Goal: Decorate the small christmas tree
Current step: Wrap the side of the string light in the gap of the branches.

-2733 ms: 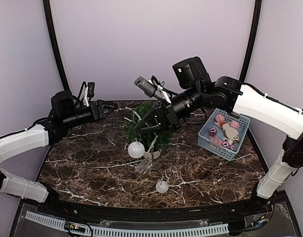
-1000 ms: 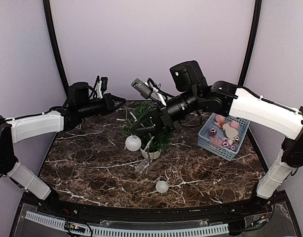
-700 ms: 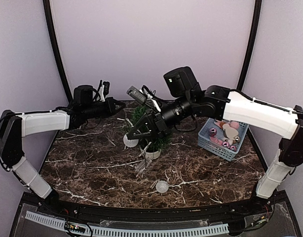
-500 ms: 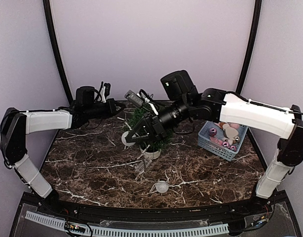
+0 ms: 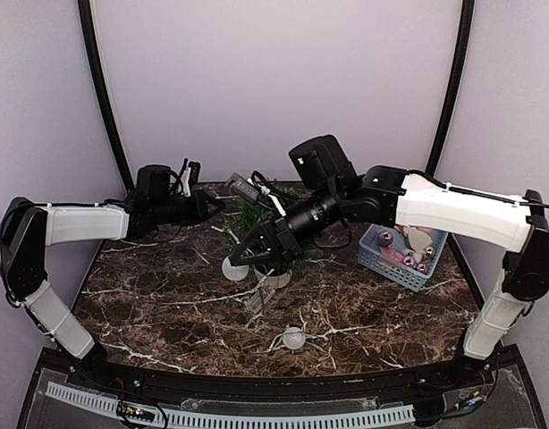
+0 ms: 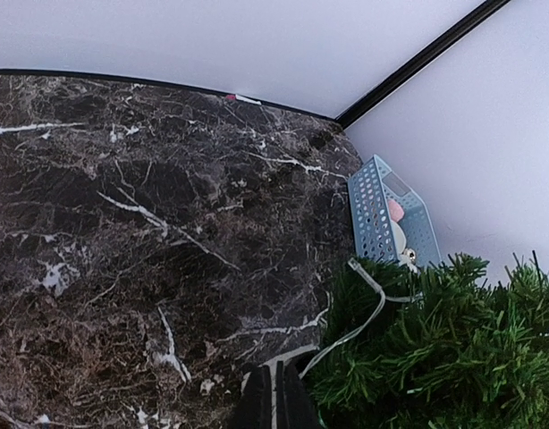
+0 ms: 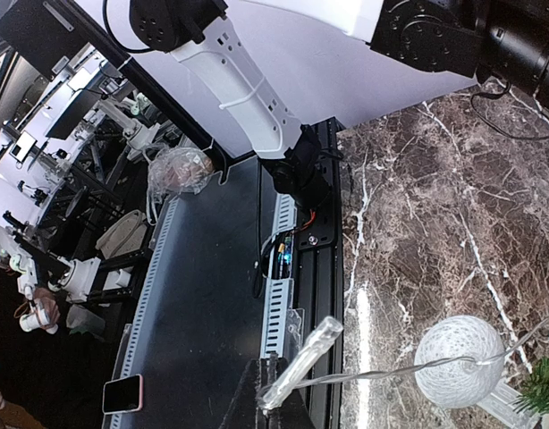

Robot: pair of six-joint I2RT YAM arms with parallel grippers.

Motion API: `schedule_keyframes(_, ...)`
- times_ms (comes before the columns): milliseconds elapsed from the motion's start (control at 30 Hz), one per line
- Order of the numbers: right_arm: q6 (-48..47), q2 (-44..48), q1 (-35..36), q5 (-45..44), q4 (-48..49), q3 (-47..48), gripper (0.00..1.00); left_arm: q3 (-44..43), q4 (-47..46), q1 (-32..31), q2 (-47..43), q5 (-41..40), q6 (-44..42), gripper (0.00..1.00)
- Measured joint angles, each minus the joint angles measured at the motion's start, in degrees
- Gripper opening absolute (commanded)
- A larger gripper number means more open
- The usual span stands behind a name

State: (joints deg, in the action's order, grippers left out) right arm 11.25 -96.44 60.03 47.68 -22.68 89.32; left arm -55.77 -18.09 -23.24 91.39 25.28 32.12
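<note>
On the left side, the left gripper (image 6: 276,384) is squeezed shut, with its tips right beside the small christmas tree (image 6: 435,357). The tree stands just to the right of those tips, on the dark marble table (image 5: 149,295). A thin white cord (image 6: 364,315) comes off the tree and runs down to the gripper's tips. I cannot tell if it is pinched there.

Next comes the right gripper (image 7: 273,398), which reaches across the front of the tree. It is shut tight on a clear plastic piece (image 7: 303,357). A thin string (image 7: 373,374) goes from that piece to a white ball (image 7: 460,356) just beside the fingers, close to the tree. A second white ball (image 5: 294,338) lies on the table, nearer the arm bases than both grippers. Well to the right of the right gripper sits a blue basket (image 5: 391,268) with small pink things in it.
</note>
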Motion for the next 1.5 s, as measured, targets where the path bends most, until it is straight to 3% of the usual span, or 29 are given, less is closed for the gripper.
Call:
schedule_keyframes(500, 1.5, 4.6, 0.1, -2.9, 0.8, -4.7, 0.0, 3.7, 0.5, -0.8, -4.4, 3.2, 0.9, 0.0)
schedule_keyframes(1033, 3.7, 14.1, 0.2, -12.9, 0.4, -10.5, 0.0, 4.0, 3.7, -7.0, -5.8, -1.1, 1.0, 0.0)
schedule_keyframes(1200, 4.6, 16.8, 0.2, -17.6, 0.3, -12.9, 0.0, 4.9, 3.7, -7.8, -6.2, -1.7, 1.5, 0.12)
schedule_keyframes(1367, 5.0, 18.1, -0.2, -20.5, -1.0, -13.9, 0.0, 5.0, 5.0, -8.1, -7.3, -1.8, -0.1, 0.38)
schedule_keyframes(1500, 4.8, 19.3, -0.5, -21.9, -3.4, -13.9, 0.0, 5.2, 7.1, -8.2, -10.9, -3.6, -3.0, 0.54)
